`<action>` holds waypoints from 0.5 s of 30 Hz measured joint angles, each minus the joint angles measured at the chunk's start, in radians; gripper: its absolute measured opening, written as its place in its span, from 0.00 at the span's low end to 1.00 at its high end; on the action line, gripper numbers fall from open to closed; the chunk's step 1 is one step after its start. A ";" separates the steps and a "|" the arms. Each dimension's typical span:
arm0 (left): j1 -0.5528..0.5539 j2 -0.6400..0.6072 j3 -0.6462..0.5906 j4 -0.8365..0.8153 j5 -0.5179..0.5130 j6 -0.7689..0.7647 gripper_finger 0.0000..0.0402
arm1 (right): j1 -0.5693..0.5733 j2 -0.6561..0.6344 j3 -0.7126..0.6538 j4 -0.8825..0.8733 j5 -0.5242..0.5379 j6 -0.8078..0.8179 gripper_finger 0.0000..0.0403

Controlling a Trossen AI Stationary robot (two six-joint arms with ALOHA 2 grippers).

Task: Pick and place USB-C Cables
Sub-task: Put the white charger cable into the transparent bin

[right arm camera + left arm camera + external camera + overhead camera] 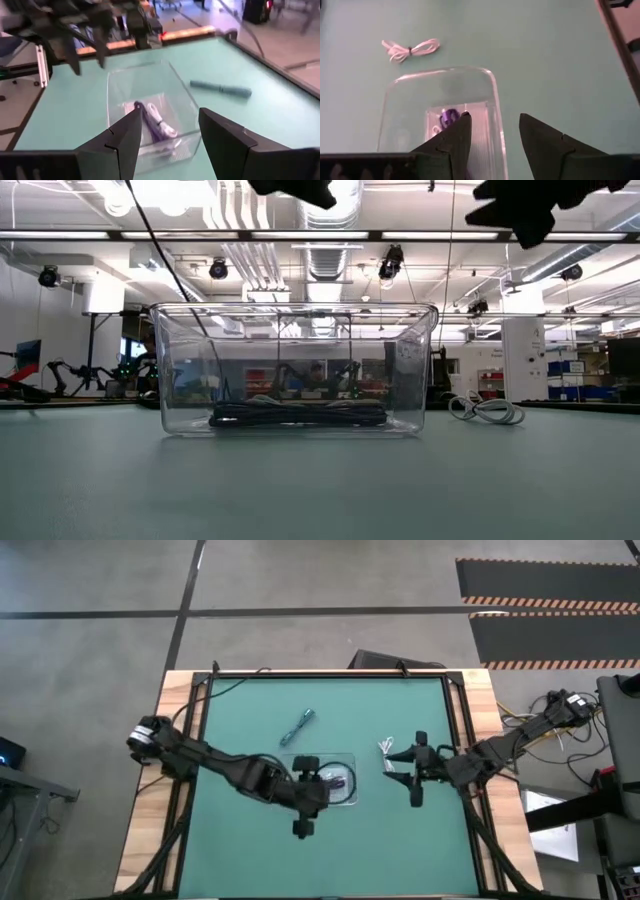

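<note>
Green matting [240, 830] covers the table, with grey floor around it and a bright workshop behind. On the mat sits a clear tray [352, 792], and my left gripper [306, 794] hangs over it, its 2 fingers [451, 140] parted with nothing between them. Inside the tray I see a dark cable [298, 416] lying along the bottom, and a white cable [159, 118] curled next to it. The dark cable looks purple up close.

Just beside the tray, on the side of my right arm, a second white cable [410, 49] lies bundled on the mat. My right gripper [414, 770] hovers next to that bundle, fingers [227, 142] spread wide and empty.

Farther back on the mat, apart from the tray, lies the teal cable [299, 726], a slim bundle resting at a slant.
</note>
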 joint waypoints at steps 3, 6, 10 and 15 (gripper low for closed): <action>-0.030 0.000 -0.001 0.007 -0.004 0.024 0.37 | 0.000 0.047 0.000 -0.003 0.003 0.071 0.46; -0.056 0.000 -0.002 0.018 -0.021 0.041 0.38 | -0.005 0.085 0.000 -0.003 0.004 0.131 0.46; -0.088 0.000 -0.009 0.047 -0.062 0.074 0.38 | -0.029 0.120 0.000 -0.004 0.003 0.190 0.46; -0.100 -0.001 -0.048 0.090 -0.064 0.081 0.38 | -0.076 0.139 0.000 -0.004 0.002 0.235 0.46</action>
